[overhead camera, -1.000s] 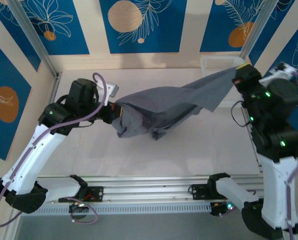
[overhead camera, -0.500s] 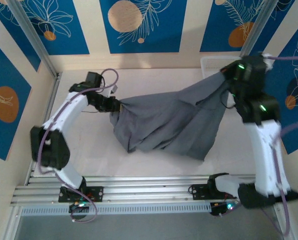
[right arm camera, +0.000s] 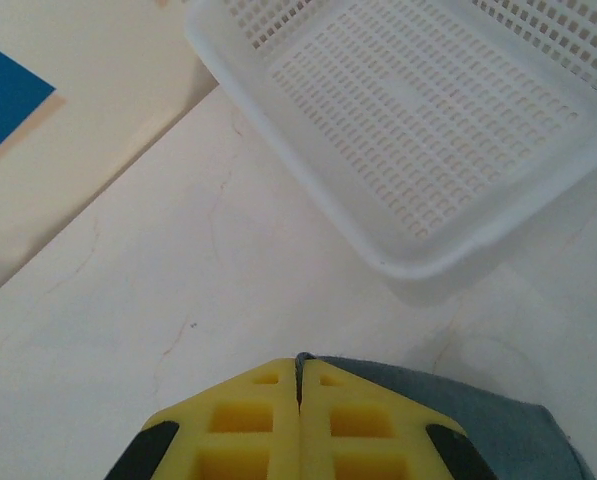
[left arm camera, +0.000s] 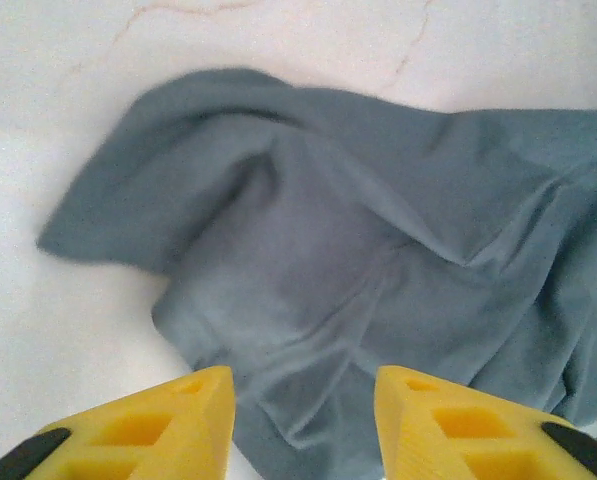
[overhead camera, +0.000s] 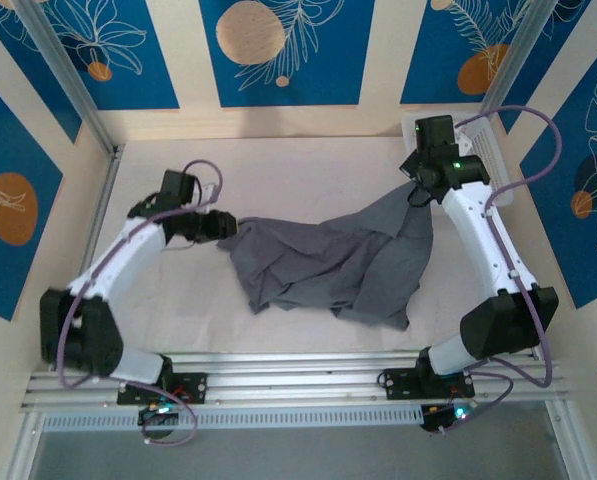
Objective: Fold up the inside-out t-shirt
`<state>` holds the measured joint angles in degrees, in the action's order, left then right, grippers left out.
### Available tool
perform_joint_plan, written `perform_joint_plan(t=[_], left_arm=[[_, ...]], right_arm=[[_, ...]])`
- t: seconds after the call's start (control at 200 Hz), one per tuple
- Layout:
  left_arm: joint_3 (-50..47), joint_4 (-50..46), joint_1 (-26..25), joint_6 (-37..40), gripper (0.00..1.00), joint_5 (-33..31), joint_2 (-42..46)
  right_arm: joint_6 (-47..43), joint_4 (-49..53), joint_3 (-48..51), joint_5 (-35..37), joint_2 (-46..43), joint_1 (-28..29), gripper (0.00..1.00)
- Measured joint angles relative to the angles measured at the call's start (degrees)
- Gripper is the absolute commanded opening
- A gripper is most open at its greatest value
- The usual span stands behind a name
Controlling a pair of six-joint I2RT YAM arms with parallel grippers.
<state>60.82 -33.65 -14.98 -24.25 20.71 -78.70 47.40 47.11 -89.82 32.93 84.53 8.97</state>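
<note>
Top external shows the shirt (overhead camera: pixel 328 260) lying lengthwise between the released left claw (overhead camera: pixel 228 228) and right claw (overhead camera: pixel 415 188) (clenched on its corner).

Probably a robotics lab test cell, pale bench (overhead camera: pixel 318 165) boxed in by blue leaf-print panels (overhead camera: pixel 328 60), aluminium frame posts (overhead camera: pixel 66 75), slotted mounting rails (overhead camera: pixel 298 385) along near edge

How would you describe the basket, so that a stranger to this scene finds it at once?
Start at the pale table, then go to its far right corner. The basket sits there, behind the right arm. It is white, shallow and full of small holes, unlike the soft grey t-shirt crumpled mid-table.
</note>
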Motion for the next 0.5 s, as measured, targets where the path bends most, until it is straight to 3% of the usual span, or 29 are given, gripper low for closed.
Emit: perform_joint_plan(t=[0.13, 0.26, 0.5], left_arm=[[-14.34, 8.59, -3.87, -13.22, 0.38, -1.09, 7.21], [-25.35, 19.87, -3.69, -24.22, 0.40, -0.66, 5.40], [-27.52, 32.09, -3.63, -29.88, 0.44, 0.17, -1.92]], right_arm=[[-0.07, -0.79, 1.68, -1.79, -1.68, 0.00, 0.00], [-0.11, -1.33, 2.21, -3.04, -1.77, 0.00, 0.00], [-0.98, -1.27, 2.36, -3.23, -2.34, 0.00, 0.00]])
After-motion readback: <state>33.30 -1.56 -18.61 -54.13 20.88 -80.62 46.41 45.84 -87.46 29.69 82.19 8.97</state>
